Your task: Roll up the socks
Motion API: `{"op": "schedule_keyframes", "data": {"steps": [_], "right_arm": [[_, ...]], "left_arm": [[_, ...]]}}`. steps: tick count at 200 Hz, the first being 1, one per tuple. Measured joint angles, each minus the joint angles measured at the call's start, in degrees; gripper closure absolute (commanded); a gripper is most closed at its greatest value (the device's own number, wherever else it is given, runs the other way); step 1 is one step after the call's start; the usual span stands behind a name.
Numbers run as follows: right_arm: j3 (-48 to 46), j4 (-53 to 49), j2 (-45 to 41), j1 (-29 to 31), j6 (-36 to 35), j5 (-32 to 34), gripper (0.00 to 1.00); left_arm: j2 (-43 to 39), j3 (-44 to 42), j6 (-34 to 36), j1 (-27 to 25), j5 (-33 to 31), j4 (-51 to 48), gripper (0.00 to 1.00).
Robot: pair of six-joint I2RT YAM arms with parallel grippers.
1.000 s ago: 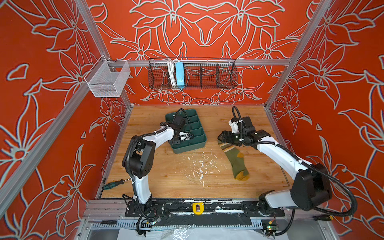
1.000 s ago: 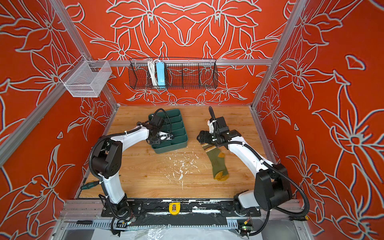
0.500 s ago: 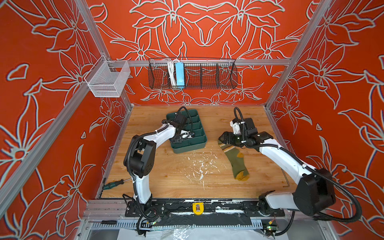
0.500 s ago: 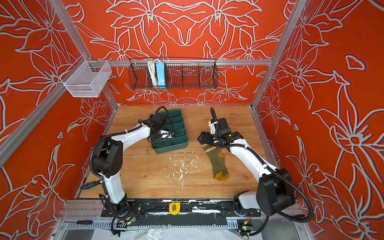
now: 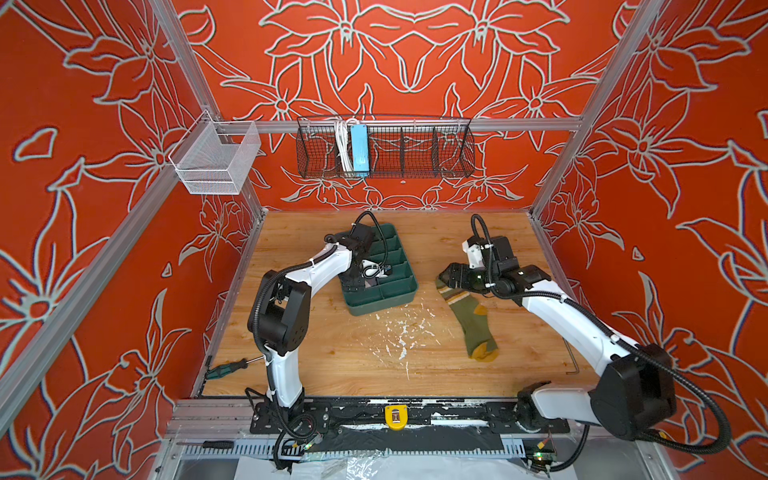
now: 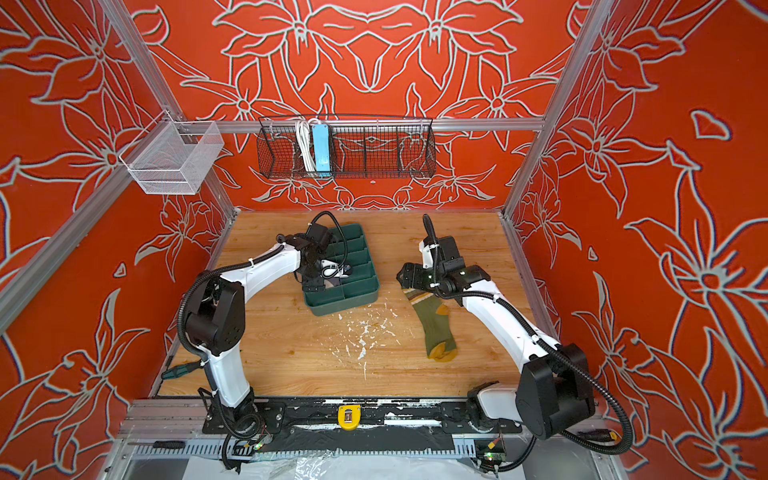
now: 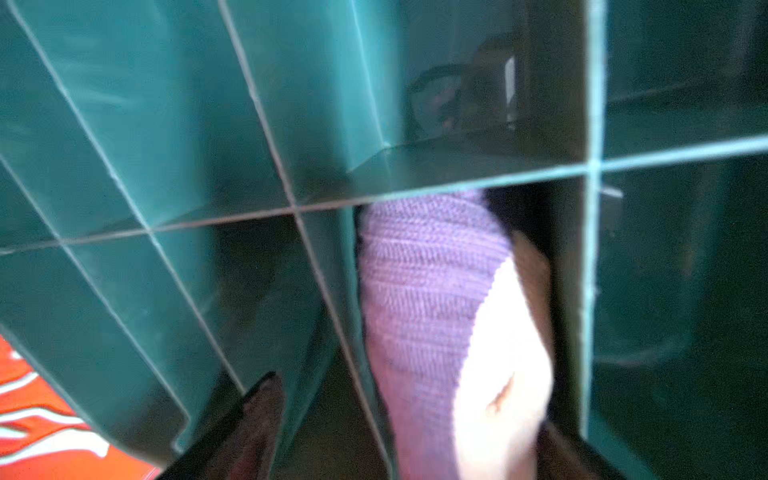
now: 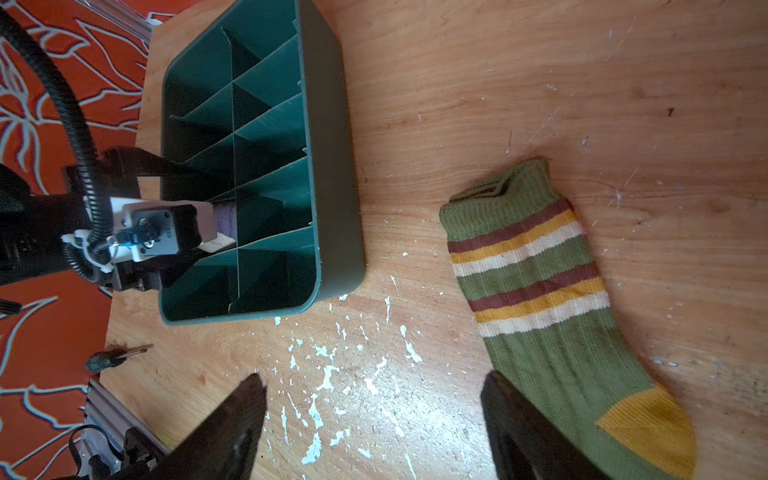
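Note:
The purple sock, rolled with its cream part showing, sits in a compartment of the green divided tray. My left gripper reaches down into that tray. In the left wrist view its jaws stand wide apart on either side of the roll, one finger beyond a divider, so it is open. The olive green sock lies flat on the wooden table, cuff toward the back and mustard toe toward the front. My right gripper hovers open by the striped cuff, holding nothing.
A screwdriver lies at the table's front left edge. White flecks mark the wood between tray and sock. On the back wall hangs a black wire basket; a white mesh basket hangs at the left corner.
My left gripper has opened inside the tray, letting go of the purple sock roll. The right gripper has shifted slightly near the olive sock's cuff and stays open.

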Motion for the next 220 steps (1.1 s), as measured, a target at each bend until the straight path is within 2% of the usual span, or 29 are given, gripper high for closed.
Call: {"op": "schedule_keyframes", "data": {"steps": [42,85,105,119,152,185,201,209,220], "right_arm": [[0.0,0.0,0.04,0.0,-0.02,-0.02,0.16],[0.02,0.0,0.13,0.0,-0.02,-0.02,0.16],[0.04,0.0,0.13,0.0,-0.26,-0.22,0.17],[0.26,-0.11,0.22,0.0,-0.94,-1.33,0.2],[2.78,-0.9,1.57,1.18,-3.34,-3.67,0.35],[3.58,-1.27,1.55,3.13,-4.13,-3.39,0.37],[3.58,-1.77,1.25,3.15,-4.09,-2.45,0.37],[3.56,-1.95,0.92,3.15,-4.0,-1.79,0.37],[3.3,-2.03,0.15,3.13,-3.87,-1.05,0.37]], "left_arm": [[-2.93,2.27,1.64,-0.02,-0.07,-3.58,0.01],[-9.09,4.24,2.19,-0.02,-0.76,-3.72,0.0],[-13.25,4.24,-0.35,-0.02,-0.79,0.04,0.0],[-16.83,3.93,-4.76,-0.02,-1.18,4.85,0.0],[-27.54,0.46,-22.73,0.04,-0.57,15.91,0.0],[-38.88,-7.91,-49.42,1.25,7.61,20.76,0.02],[-42.12,-12.41,-64.78,1.66,10.97,22.03,0.0],[-42.84,-14.47,-72.54,1.79,11.52,22.03,0.05],[-43.12,-17.35,-83.49,1.86,12.07,21.53,0.16]]}}
